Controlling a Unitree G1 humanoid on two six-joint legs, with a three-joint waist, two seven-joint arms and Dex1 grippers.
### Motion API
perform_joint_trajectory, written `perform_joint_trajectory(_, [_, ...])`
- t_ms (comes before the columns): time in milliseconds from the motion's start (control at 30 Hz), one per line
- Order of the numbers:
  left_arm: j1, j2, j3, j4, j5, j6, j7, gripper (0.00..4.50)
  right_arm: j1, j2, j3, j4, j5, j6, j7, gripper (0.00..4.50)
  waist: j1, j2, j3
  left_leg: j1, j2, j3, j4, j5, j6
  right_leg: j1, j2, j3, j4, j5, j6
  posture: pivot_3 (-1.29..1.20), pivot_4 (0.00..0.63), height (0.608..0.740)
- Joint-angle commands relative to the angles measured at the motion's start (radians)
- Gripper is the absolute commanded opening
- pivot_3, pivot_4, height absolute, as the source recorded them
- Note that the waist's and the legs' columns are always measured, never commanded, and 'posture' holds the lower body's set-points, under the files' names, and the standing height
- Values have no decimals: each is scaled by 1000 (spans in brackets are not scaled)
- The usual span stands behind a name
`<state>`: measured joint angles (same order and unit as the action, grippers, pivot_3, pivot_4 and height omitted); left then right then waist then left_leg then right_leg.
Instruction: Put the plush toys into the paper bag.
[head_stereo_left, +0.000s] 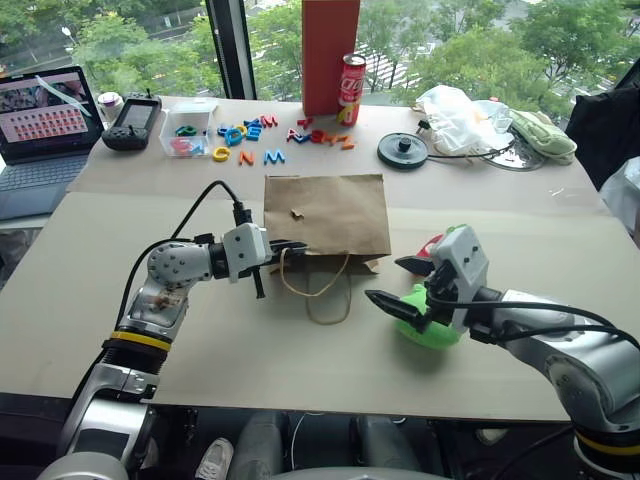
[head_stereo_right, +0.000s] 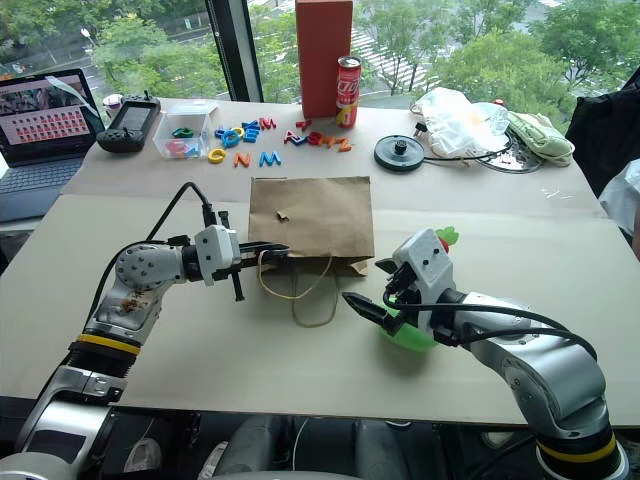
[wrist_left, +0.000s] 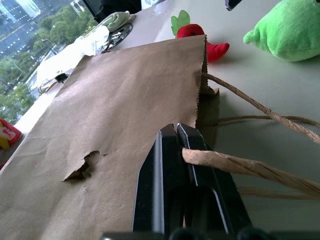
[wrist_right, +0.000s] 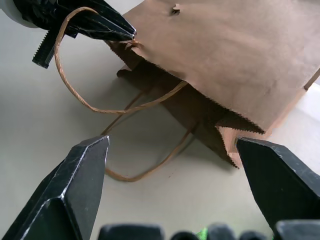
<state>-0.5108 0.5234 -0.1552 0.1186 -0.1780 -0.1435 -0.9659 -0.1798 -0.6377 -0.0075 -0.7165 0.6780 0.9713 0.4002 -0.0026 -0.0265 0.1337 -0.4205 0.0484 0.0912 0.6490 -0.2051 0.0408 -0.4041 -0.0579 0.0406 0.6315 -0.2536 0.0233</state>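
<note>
Head views show the paper bag (head_stereo_left: 327, 214) lying flat on the table (head_stereo_left: 150, 330), mouth toward the robot, with the left gripper (head_stereo_left: 285, 248) at its near left corner and the right gripper (head_stereo_left: 392, 284) spread wide just over the green plush toy (head_stereo_left: 425, 318); the red plush toy (head_stereo_left: 430, 247) lies just behind it, beside the bag. Left wrist view has the black fingers closed together on a twine handle (wrist_left: 235, 165) at the bag's rim. Right wrist view looks between parted fingers at the half-open mouth. Thin paper, already torn, will likely crumple, so lift gently by the handle; the toys look soft and light, best squeezed across the body.
</note>
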Motion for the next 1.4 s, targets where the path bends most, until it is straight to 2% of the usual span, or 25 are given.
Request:
perform_joint_trajectory(33, [2, -23, 23, -110, -44, 101, 45, 29, -16, 52, 34, 8, -23, 16, -54, 4500, -1, 0, 0, 0, 0, 0, 0, 0, 0, 0, 0, 0, 0, 0, 0, 0, 150, 739])
perform_joint_trajectory(67, [5, -25, 25, -124, -47, 119, 48, 29, -20, 66, 39, 16, -28, 16, -65, 4500, -1, 0, 0, 0, 0, 0, 0, 0, 0, 0, 0, 0, 0, 0, 0, 0, 150, 739])
perform_joint_trajectory(100, [8, -27, 28, -138, -54, 138, 51, 29, -29, 126, 25, 53, -33, 8, -112, 4500, -2, 0, 0, 0, 0, 0, 0, 0, 0, 0, 1, 0, 0, 0, 0, 0, 150, 739])
perform_joint_trajectory(133, [11, -28, 30, -149, -57, 152, 53, 0, -35, 166, 21, 80, -44, 2, -143, 3974, -6, 0, 0, 0, 0, 0, 0, 0, 0, 0, 1, 0, 0, 0, 0, 0, 150, 739])
perform_joint_trajectory(167, [13, -28, 31, -155, -59, 162, 52, 0, -38, 180, 49, 94, -80, -23, -153, 3810, -8, 0, 0, 0, 0, 0, -1, 0, 0, 0, 1, 0, 0, 0, 0, 0, 150, 739])
perform_joint_trajectory(333, [1, -31, 43, -159, -65, 193, 53, 0, -81, 292, 90, 174, -169, -102, -203, 1944, -10, 1, 0, 0, -1, 0, 0, 0, 0, -1, 2, 1, 1, 0, 0, 0, 150, 739])
perform_joint_trajectory(533, [-15, -40, 48, -162, -74, 215, 59, 0, -140, 374, 149, 293, -282, -180, -229, 51, -10, 1, -1, 0, -1, 0, -1, 0, 0, -1, 2, 1, 0, 0, 0, 0, 150, 739])
perform_joint_trajectory(733, [-42, -61, 68, -172, -111, 266, 74, 0, -185, 409, 211, 437, -396, -259, -237, 51, -10, 1, 0, 0, -1, 1, -1, 0, 0, -1, 1, 0, 0, 0, 0, 0, 150, 739])
perform_joint_trajectory(967, [-89, -118, 138, -235, -239, 486, 163, 0, -187, 423, 274, 586, -555, -291, -284, 51, -11, 1, 0, 0, -1, 0, -1, 0, -1, -1, 1, 1, 0, 0, 0, 0, 150, 739])
perform_joint_trajectory(1167, [-129, -137, 186, -259, -312, 610, 220, 0, -185, 444, 275, 612, -584, -283, -264, 51, -11, 1, -1, 0, 0, 0, -2, 0, -1, -1, 1, 0, 1, 0, 0, 0, 150, 739])
perform_joint_trajectory(1400, [-139, -135, 200, -264, -331, 653, 240, 0, -181, 460, 275, 617, -610, -273, -242, 51, -13, 1, -1, 1, -1, 0, -2, 1, -1, -1, 2, 1, 1, 0, 0, 0, 150, 739])
